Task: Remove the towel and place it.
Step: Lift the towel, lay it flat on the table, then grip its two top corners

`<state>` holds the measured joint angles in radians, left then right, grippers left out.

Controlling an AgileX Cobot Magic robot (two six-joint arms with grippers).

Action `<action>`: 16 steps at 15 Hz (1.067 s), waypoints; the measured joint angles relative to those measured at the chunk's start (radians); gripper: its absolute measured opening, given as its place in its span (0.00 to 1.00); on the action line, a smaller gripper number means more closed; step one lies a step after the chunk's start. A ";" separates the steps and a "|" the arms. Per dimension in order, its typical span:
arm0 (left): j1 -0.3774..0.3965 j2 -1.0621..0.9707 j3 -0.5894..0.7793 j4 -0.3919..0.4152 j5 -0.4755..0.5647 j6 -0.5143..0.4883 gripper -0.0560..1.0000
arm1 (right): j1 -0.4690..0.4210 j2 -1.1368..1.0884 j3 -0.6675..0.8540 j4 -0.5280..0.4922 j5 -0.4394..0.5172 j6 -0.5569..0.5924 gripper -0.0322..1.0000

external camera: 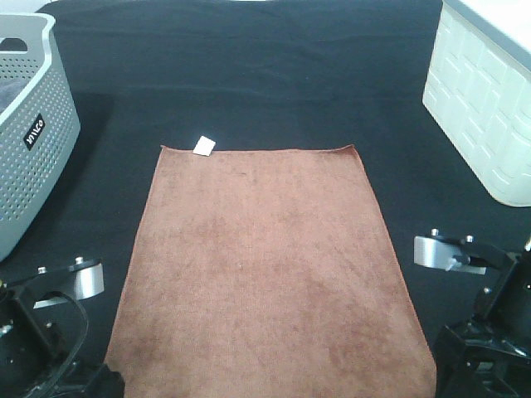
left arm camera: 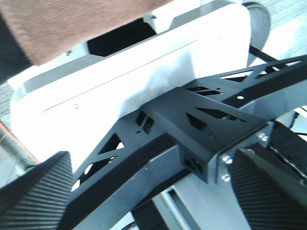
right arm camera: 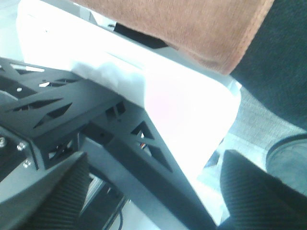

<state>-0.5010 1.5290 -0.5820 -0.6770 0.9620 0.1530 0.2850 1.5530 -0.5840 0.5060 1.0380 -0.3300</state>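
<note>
Beyond left fingers (left arm camera: pixel 38 194) and right fingers (right arm camera: pixel 256 191), the towel (external camera: pixel 265 265) lies flat, its near corners still over them.

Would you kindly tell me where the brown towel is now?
In the exterior high view the towel lies flat mid-table on the black cloth, between the grey basket at left and the white bin at right.

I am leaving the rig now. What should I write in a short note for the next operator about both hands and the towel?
The left hand is open and empty; the right hand too.
The towel lies spread flat on the black table cloth, white tag at its far left corner, between the grey basket and the white bin.
Done: towel looks laid flat.
Left: likely more work on the towel; confirm the spot.
</note>
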 joint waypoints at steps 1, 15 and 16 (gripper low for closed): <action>0.000 0.000 0.000 -0.009 0.000 0.009 0.84 | 0.000 -0.019 -0.011 -0.002 -0.005 0.000 0.75; 0.268 0.396 -0.855 0.284 -0.043 0.036 0.85 | -0.212 0.312 -0.870 -0.150 -0.003 0.072 0.75; 0.285 0.449 -0.916 0.284 -0.032 0.035 0.85 | -0.212 0.361 -0.911 -0.150 -0.009 0.073 0.75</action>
<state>-0.2160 1.9780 -1.4980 -0.3930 0.9300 0.1880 0.0730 1.9140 -1.4950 0.3560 1.0290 -0.2570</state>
